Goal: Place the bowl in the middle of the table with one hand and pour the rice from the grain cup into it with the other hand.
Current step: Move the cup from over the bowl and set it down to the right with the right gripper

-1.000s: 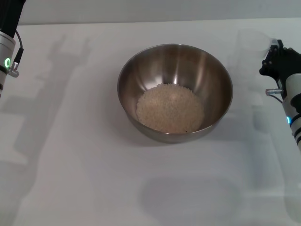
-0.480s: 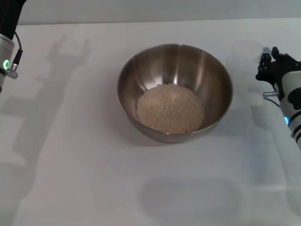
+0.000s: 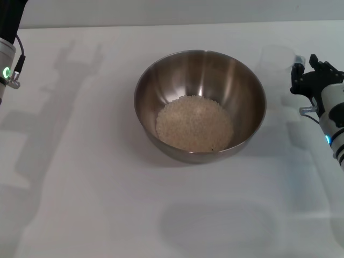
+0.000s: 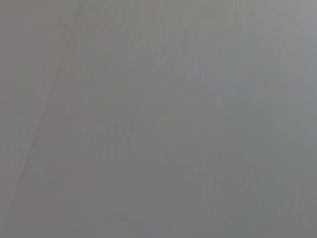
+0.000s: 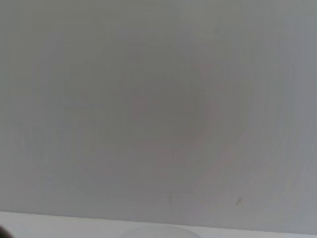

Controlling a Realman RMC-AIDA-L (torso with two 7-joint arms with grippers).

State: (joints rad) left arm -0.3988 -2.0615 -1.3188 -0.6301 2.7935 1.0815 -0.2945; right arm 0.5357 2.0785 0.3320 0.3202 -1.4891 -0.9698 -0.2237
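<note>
The steel bowl (image 3: 200,102) stands in the middle of the white table (image 3: 80,177). A flat heap of pale rice (image 3: 194,122) lies in its bottom. The clear frosted grain cup (image 3: 276,58) shows faintly just right of the bowl's rim, upright, with no rice visible in it. My right gripper (image 3: 302,74) is at the right edge, beside the cup, and is opening on its handle side. My left arm (image 3: 6,59), with its green ring light, stays at the far left edge, away from the bowl. Both wrist views show only plain pale surface.
Bare tabletop surrounds the bowl on all sides. The table's far edge (image 3: 172,24) runs along the top of the head view. Arm shadows fall across the left and right parts of the table.
My right gripper has moved left toward the bowl, and the faint cup has moved with it. The bowl, the rice and the left arm have not moved.
</note>
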